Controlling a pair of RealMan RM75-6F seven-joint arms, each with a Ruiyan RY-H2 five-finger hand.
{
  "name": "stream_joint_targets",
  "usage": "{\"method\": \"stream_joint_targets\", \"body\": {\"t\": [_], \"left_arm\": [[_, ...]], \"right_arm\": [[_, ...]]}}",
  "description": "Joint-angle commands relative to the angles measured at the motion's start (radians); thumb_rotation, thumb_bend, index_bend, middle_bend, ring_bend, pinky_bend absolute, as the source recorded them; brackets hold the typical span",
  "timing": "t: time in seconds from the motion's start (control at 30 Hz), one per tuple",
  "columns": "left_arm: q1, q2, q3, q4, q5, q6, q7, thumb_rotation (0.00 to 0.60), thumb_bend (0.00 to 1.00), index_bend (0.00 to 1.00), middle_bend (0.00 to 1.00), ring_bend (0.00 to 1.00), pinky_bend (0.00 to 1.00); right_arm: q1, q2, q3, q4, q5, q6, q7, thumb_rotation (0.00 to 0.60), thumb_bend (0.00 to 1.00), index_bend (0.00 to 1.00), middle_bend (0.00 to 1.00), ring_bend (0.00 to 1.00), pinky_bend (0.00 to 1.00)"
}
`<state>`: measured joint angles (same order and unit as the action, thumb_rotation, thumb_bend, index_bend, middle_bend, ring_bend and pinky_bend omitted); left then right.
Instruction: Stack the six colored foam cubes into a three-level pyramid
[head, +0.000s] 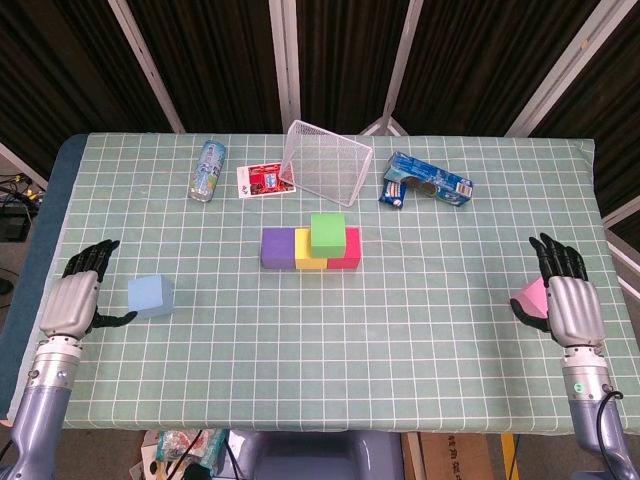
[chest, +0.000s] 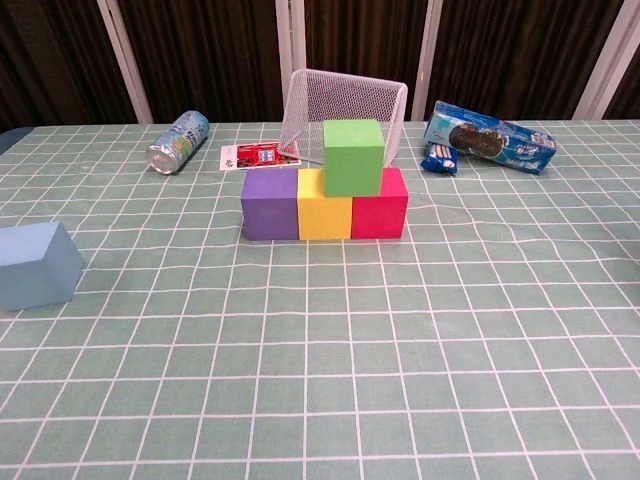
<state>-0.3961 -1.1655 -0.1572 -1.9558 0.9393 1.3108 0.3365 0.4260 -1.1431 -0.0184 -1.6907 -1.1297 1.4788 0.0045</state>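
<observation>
Surface: green checked cloth (head: 330, 330).
Head view only: left hand (head: 70, 303), fingers spread, beside blue cube (head: 150, 296); right hand (head: 571, 305), fingers spread, above pink cube (head: 529, 297).
Chest view: green cube (chest: 353, 157) atop yellow cube (chest: 325, 217) and red cube (chest: 379, 214).
Writing: unreadable.

My hands, left (head: 72, 302) and right (head: 570, 303), show brushed grey metal backs with black matt fingers. The green cube (chest: 353, 156) and blue cube (chest: 38, 264) look matt, soft foam. The tablecloth (chest: 420, 340) is wrinkled green fabric, the basket (chest: 345, 112) fine white wire mesh, the can (chest: 179, 142) shiny metal, the biscuit packet (chest: 488, 138) glossy plastic
</observation>
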Motion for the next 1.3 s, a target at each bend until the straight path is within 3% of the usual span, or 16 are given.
{"method": "stream_joint_targets", "body": {"t": [0.03, 0.17, 0.57, 0.97, 1.3], "left_arm": [[-0.017, -0.040, -0.001, 0.048, -0.060, -0.019, 0.037, 0.600, 0.04, 0.00, 0.10, 0.00, 0.04], [-0.048, -0.076, -0.010, 0.100, -0.134, -0.054, 0.086, 0.600, 0.04, 0.00, 0.17, 0.00, 0.04], [-0.128, -0.134, -0.028, 0.204, -0.275, -0.128, 0.200, 0.600, 0.05, 0.00, 0.18, 0.00, 0.04], [-0.147, -0.147, -0.021, 0.239, -0.327, -0.163, 0.212, 0.600, 0.08, 0.00, 0.20, 0.00, 0.04], [-0.162, -0.168, -0.018, 0.275, -0.336, -0.200, 0.194, 0.600, 0.20, 0.00, 0.25, 0.00, 0.05]], "right_arm": [[-0.010, 0.001, 0.017, 0.004, -0.011, -0.015, 0.027, 0.600, 0.31, 0.00, 0.00, 0.00, 0.00], [-0.020, 0.004, 0.032, 0.006, -0.014, -0.034, 0.046, 0.600, 0.31, 0.00, 0.00, 0.00, 0.00], [-0.040, -0.001, 0.066, 0.013, -0.019, -0.079, 0.055, 0.600, 0.31, 0.00, 0.00, 0.00, 0.00], [-0.060, -0.004, 0.093, 0.005, -0.029, -0.102, 0.052, 0.600, 0.31, 0.00, 0.00, 0.00, 0.00], [-0.074, -0.005, 0.109, -0.004, -0.042, -0.121, 0.042, 0.600, 0.31, 0.00, 0.00, 0.00, 0.00]]}}
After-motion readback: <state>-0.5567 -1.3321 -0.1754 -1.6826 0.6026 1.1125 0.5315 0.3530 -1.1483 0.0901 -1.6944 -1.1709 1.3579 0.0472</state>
